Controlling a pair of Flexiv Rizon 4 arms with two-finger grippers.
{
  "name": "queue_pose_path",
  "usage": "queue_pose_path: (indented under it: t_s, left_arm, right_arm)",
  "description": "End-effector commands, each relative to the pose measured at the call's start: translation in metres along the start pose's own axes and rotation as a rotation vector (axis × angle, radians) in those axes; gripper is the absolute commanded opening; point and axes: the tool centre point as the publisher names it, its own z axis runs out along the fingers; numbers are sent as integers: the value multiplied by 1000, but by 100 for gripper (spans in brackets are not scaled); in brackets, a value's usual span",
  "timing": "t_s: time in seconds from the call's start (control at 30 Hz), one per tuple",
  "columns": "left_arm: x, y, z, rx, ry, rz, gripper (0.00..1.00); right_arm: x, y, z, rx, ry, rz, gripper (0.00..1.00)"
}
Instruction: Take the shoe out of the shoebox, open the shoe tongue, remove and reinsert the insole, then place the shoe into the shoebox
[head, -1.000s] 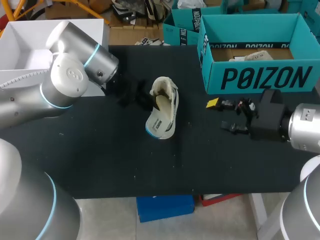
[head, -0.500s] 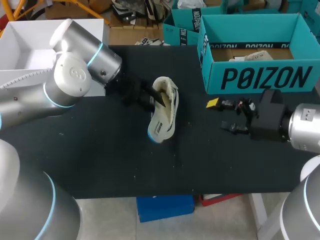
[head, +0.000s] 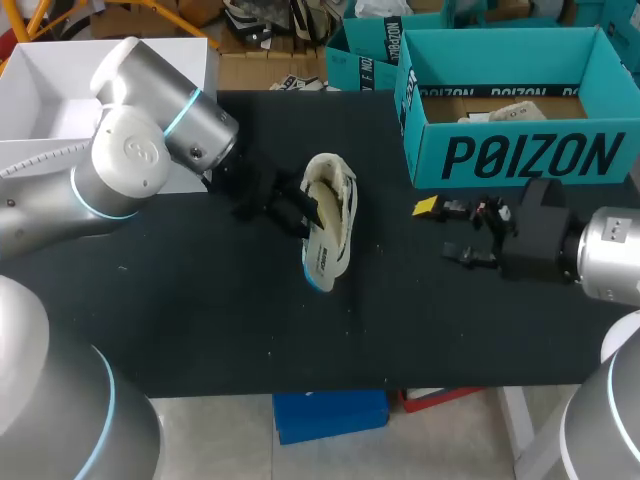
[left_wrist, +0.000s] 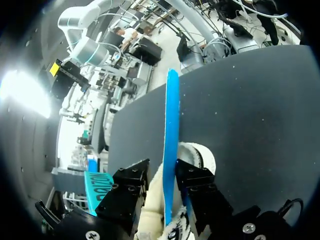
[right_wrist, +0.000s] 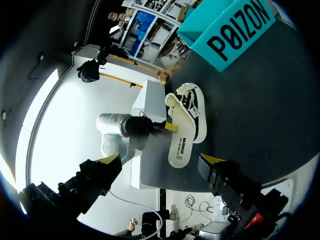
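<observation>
Currently my left gripper (left_wrist: 167, 186) pinches the insole (left_wrist: 171, 125) edge-on, just above the shoe (head: 335, 215). My right gripper (right_wrist: 160, 161) stands spread, with the shoe well ahead of it.

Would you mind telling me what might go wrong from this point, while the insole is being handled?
1. The left jaws pinch the insole by its thin edge only, so it may slip free or bend.
2. The right jaws stand open, well apart from the shoe, and nothing steadies it. The shoe may drag or tip along with the insole on the table.
</observation>
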Motion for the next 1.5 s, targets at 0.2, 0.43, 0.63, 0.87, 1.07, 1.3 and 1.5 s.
queue_pose_path:
  t_s: [0.2,0.43,0.63,0.87,1.07,1.3,1.5]
  left_arm:
    - [3,-7,0,13,1,11,9]
    - [5,-4,0,22,-15,10,0]
    - [10,4,-2,19,-47,-6,0]
    - [11,14,1,29,-81,-15,0]
    - [7,23,1,22,-93,-17,0]
    - [2,27,-2,17,-102,-14,0]
    - [2,22,-1,26,-110,-16,0]
  right_arm:
    - [0,0,0,0,0,0,100]
    - [0,0,0,0,0,0,100]
    - [0,0,0,0,0,0,100]
    - [0,0,0,0,0,0,100]
    - [0,0,0,0,0,0,100]
    - [0,0,0,0,0,0,100]
    - [0,0,0,0,0,0,100]
